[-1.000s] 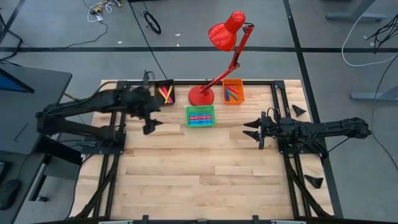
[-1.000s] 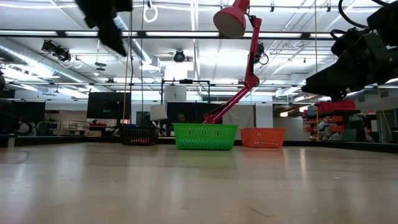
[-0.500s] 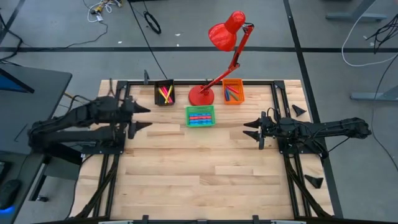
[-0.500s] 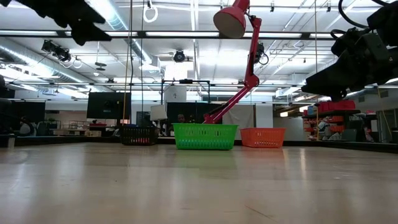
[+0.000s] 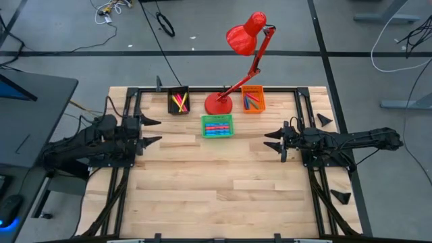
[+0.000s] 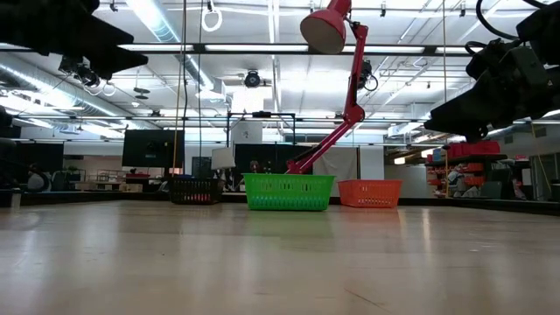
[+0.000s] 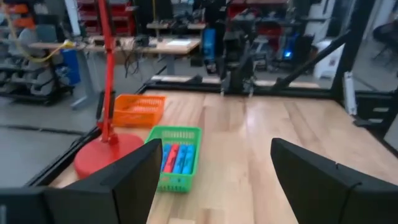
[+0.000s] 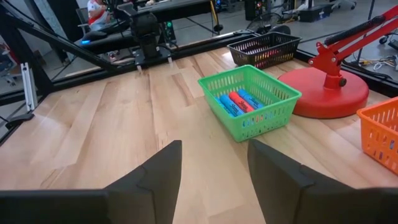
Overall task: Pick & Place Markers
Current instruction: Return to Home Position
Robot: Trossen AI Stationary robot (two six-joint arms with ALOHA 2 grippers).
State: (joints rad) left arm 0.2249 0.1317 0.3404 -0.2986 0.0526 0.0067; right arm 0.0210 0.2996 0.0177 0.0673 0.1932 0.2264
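Note:
The markers lie in three small bins at the far middle of the table. Pink and yellow ones are in the black bin [image 5: 179, 102]. Red and blue ones [image 8: 238, 102] are in the green bin [image 5: 217, 126]. Blue and green ones are in the orange bin [image 5: 253, 101]. My left gripper [image 5: 156, 131] hangs open and level near the table's left edge, well short of the bins, with nothing between its fingers [image 7: 134, 177]. My right gripper [image 5: 268, 140] waits open at the right, pointing toward the green bin [image 8: 249, 99], also holding nothing.
A red desk lamp stands with its round base [image 5: 218, 103] between the black and orange bins, and its arm leans over the far edge. A black frame [image 5: 135, 101] runs along the table's sides. Bare wood [image 5: 216, 182] fills the near half.
My left gripper has drawn back from beside the black bin toward the table's left edge. It has tipped from pointing downward to pointing level. Its fingers have stayed open with nothing in them. The bins and markers have kept their places.

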